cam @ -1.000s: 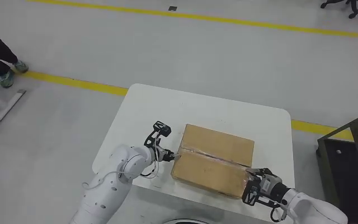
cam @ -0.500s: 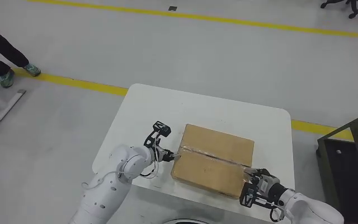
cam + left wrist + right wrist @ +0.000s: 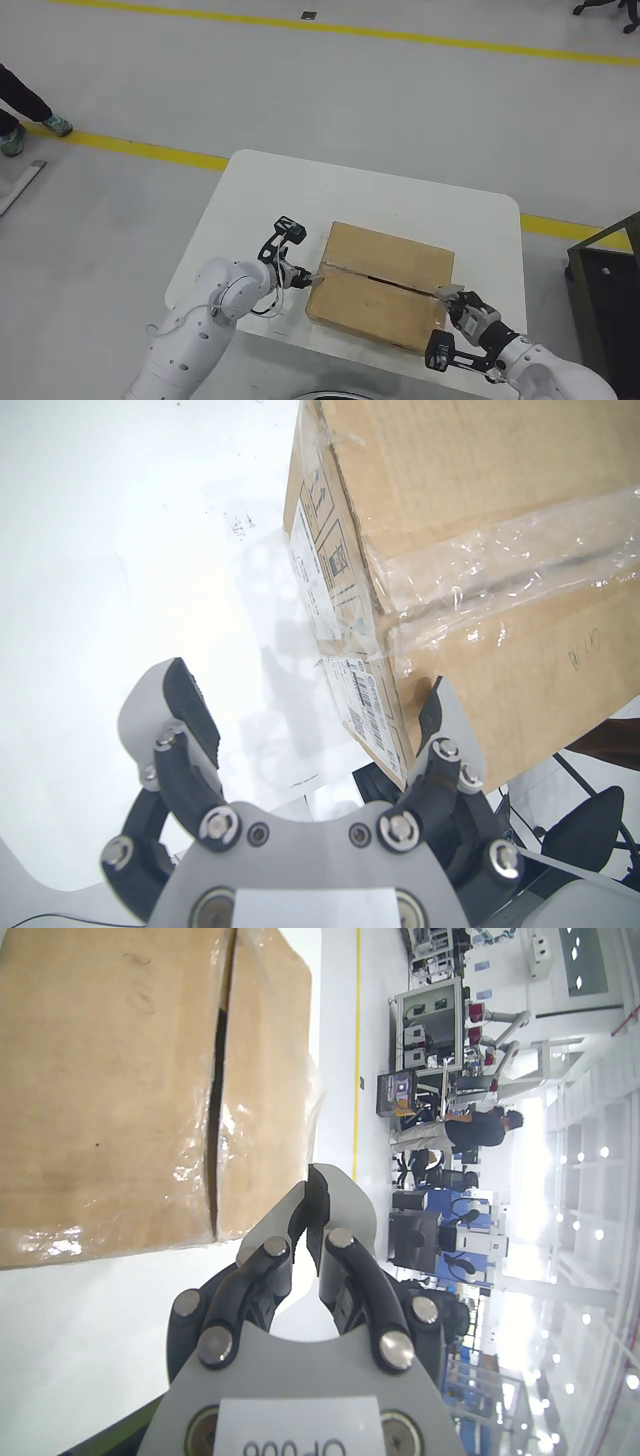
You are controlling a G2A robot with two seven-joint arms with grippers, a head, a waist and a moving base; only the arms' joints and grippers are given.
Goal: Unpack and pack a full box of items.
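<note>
Unpacking has hardly begun: the cardboard box (image 3: 385, 285) lies shut on the counter (image 3: 260, 200). The left end effector (image 3: 307, 682) is apart beside it; the right end effector (image 3: 311, 1188) seems pinched together on the clear tape (image 3: 312, 1123).

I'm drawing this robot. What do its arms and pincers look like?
The arms are white and rounded. The left pincer and right pincer have silver fingers, ribbed black pads, black links, shiny bolts and a white sticker.
</note>
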